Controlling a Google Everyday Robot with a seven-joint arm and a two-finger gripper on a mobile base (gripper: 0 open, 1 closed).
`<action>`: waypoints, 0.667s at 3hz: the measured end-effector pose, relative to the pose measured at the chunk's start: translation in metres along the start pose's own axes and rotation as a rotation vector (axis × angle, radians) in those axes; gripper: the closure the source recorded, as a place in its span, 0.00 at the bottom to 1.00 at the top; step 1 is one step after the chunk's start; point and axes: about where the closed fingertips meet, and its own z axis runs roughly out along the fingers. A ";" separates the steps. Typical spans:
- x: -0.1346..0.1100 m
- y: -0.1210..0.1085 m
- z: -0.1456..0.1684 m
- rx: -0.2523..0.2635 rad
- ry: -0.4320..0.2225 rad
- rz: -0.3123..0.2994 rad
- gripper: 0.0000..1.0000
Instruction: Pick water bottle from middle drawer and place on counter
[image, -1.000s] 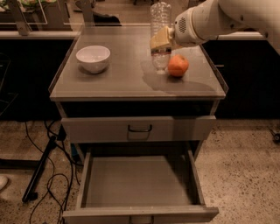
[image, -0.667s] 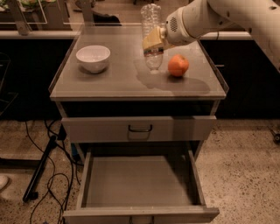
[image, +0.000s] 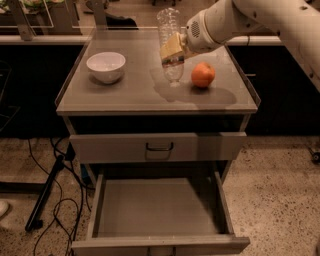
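My gripper (image: 172, 50), with yellowish fingers, is shut around the middle of the water bottle (image: 169, 22). The clear ribbed bottle hangs nearly upright, its lower end just above the counter (image: 135, 90), left of an orange fruit. The white arm reaches in from the upper right. The middle drawer (image: 157, 207) is pulled out wide below, and its flat grey floor is bare.
A white bowl (image: 106, 66) stands on the counter's left side. An orange fruit (image: 203, 75) sits to the right of the bottle. The upper drawer front with its dark loop handle (image: 159, 147) is closed. Black cables (image: 47, 200) lie on the floor to the left.
My gripper has carried the bottle to the left over the counter, away from the orange fruit and towards the counter's middle.
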 end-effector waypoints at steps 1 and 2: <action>0.003 -0.002 0.015 -0.021 0.047 0.003 1.00; 0.008 0.001 0.028 -0.045 0.095 -0.005 1.00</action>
